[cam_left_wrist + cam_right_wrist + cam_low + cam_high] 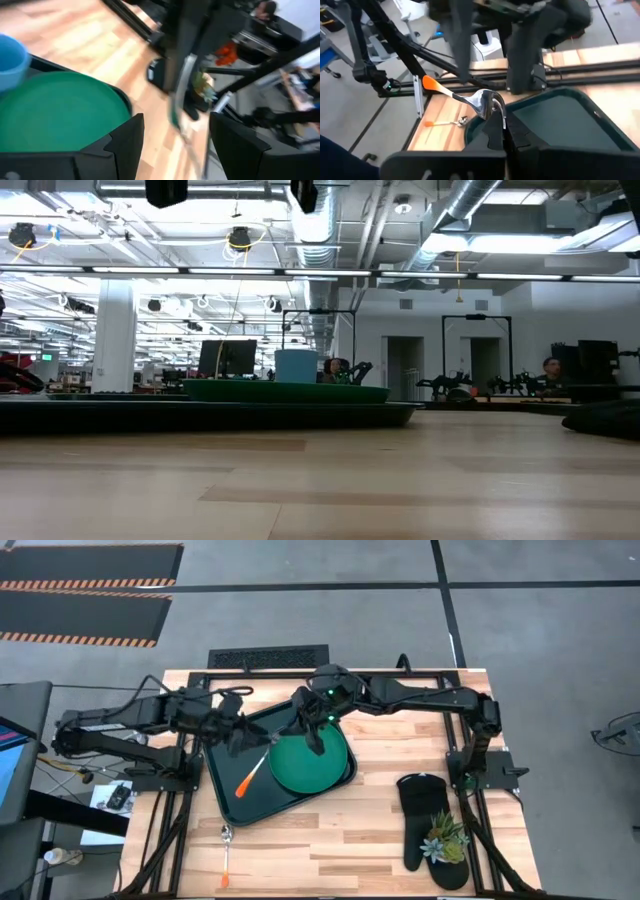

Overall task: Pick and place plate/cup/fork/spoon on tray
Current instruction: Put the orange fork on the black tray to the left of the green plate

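Fork, small, silver metal with an orange handle, hangs tilted over the left half of the big dark green-black rectangular tray. We see its handle tip pointing toward the tray's front-left corner. The right arm reaches in from the right side across the back of the wooden table, elbow high and wrist bent down. The right gripper sits over the tray's back part. In the right wrist view its fingers are pinched tight on the fork's silver end, with the orange handle sticking out away from the camera. Tines are hidden, so we cannot tell their shape.

The left arm stretches in from the left, and the left gripper is over the tray's back-left area. Its fingers are about half open with nothing between them.

The round flat bright green plate lies on the tray's right half. The small light blue round cup stands at the plate's edge. We cannot tell if it rests on the plate or on the tray.

The slim spoon with a silver oval bowl and orange handle lies on the table in front of the tray's front-left corner, apart from it.

A black oven mitt lies on the table right of the tray, with a small green succulent plant on it
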Motion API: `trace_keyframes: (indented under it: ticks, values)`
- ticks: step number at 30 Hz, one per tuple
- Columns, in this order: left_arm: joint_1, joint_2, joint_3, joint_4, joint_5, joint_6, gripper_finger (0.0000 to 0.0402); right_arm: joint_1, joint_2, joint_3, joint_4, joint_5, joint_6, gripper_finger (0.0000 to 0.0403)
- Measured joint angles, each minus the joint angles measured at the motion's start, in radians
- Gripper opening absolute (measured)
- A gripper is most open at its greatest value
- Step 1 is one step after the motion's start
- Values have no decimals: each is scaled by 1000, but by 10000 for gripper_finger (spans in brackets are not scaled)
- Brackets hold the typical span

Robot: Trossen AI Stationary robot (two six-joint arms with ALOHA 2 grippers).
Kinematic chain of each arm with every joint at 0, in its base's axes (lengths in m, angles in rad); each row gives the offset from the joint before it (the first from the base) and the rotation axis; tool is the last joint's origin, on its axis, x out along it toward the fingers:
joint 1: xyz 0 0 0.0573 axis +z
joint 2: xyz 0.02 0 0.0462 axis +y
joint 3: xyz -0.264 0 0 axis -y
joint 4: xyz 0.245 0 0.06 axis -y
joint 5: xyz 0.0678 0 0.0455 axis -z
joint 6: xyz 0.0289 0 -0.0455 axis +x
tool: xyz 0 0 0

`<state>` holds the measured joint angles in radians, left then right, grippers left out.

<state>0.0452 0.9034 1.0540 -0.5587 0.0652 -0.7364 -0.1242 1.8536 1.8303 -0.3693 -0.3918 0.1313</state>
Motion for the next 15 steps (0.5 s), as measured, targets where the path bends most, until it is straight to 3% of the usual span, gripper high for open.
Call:
trace_keyframes:
  ticks: [9, 15]
  values:
    - [1, 25, -33, 47, 1, 13, 208, 7, 1, -1, -5, 1, 26, 0]
    - [1, 79, -33, 47, 2, 27, 164, 13, 1, -1, -24, 2, 28, 0]
